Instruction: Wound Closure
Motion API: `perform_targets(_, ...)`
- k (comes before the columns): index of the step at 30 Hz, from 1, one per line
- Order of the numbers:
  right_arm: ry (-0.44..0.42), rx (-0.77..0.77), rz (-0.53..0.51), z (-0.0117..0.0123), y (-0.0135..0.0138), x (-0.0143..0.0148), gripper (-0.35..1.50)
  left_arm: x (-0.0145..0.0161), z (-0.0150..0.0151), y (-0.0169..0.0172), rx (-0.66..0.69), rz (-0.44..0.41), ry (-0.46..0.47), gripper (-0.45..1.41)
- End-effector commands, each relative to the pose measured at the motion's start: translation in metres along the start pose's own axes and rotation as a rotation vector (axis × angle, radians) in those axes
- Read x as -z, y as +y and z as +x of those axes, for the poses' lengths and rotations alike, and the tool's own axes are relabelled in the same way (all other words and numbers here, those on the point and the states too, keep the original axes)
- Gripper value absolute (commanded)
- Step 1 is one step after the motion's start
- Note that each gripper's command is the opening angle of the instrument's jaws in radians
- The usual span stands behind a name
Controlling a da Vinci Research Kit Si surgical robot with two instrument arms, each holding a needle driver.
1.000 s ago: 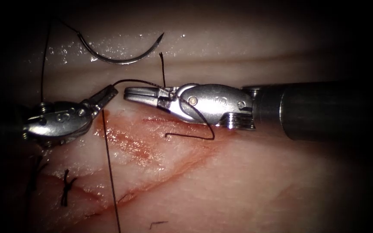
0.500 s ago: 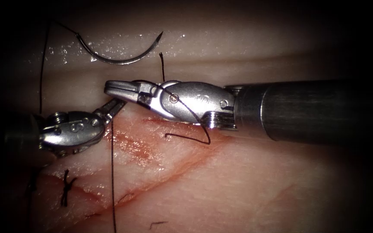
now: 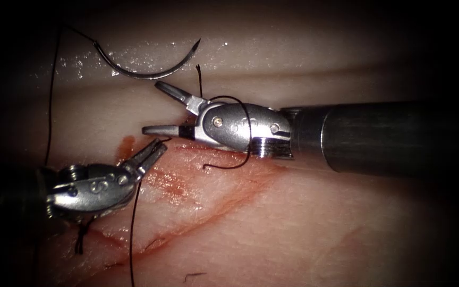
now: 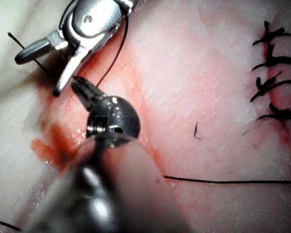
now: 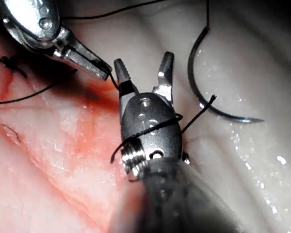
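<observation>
My right tool (image 3: 151, 106) reaches in over the cut's upper end with its jaws open and nothing between them; black thread (image 3: 243, 114) is looped around its wrist. My left tool (image 3: 155, 149) sits just below it, left of the cut, shut on the thread, which drops from its jaws toward the near edge (image 3: 133, 228). The curved needle (image 3: 144, 77) lies free on the tissue beyond both tools, not in the tissue. In the right wrist view the open jaws (image 5: 143, 63) stand beside the left tool's tip (image 5: 99, 70), with the needle (image 5: 223, 115) close by. The left wrist view has my shut jaws (image 4: 82, 90).
The cut (image 3: 208, 212) runs diagonally across the tissue, with red fluid (image 3: 126, 143) by the left tool. A tied stitch (image 3: 83, 234) sits at lower left; several finished stitches (image 4: 271, 82) lie in a row. A short thread end (image 3: 200, 79) stands up near the needle.
The right tool's jaws went from shut to open as it shifted left with the loop on its wrist. The left tool moved down and slightly right, keeping the thread.
</observation>
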Motion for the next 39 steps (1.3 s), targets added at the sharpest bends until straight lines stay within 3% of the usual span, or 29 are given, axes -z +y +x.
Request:
perform_targets(1,-0.004,0.0,-0.004,-0.0007,0.0002,-0.0006,0.83,-0.0005,-0.0001,0.0006,-0.006,-0.004,0.001,-0.45)
perform_targets(6,-0.05,0.009,0.014,-0.0018,0.0002,0.0002,0.83,0.0002,0.0006,0.0002,-0.083,-0.007,-0.003,-0.45)
perform_targets(14,-0.071,-0.007,0.179,-0.0028,-0.0015,0.0002,0.79,-0.0011,0.0022,-0.0027,-0.174,-0.027,-0.011,-0.45)
perform_targets(18,-0.095,-0.019,0.283,-0.0034,-0.0024,0.0001,0.74,-0.0023,0.0024,-0.0039,-0.262,-0.08,0.036,-0.45)
perform_targets(20,-0.097,-0.031,0.333,-0.0036,-0.0027,0.0,0.57,-0.0027,0.0025,-0.0041,-0.301,-0.117,0.061,-0.45)
perform_targets(23,-0.091,-0.05,0.382,-0.0038,-0.0031,-0.0003,0.57,-0.0036,0.0025,-0.0043,-0.333,-0.166,0.082,-0.45)
perform_targets(30,0.038,-0.101,0.477,-0.0039,-0.0033,-0.0008,0.56,-0.0068,0.0018,-0.0041,-0.385,-0.284,0.087,-0.45)
perform_targets(32,0.135,-0.153,0.494,-0.004,-0.0032,-0.0005,0.51,-0.008,0.0009,-0.0039,-0.417,-0.326,0.087,-0.45)
perform_targets(36,0.243,-0.201,0.517,-0.004,-0.0027,0.0004,0.02,-0.0087,-0.0011,-0.0035,-0.459,-0.377,0.083,-0.45)
perform_targets(39,0.241,-0.203,0.514,-0.004,-0.0023,0.001,-0.01,-0.0086,-0.0025,-0.0033,-0.469,-0.387,0.062,-0.45)
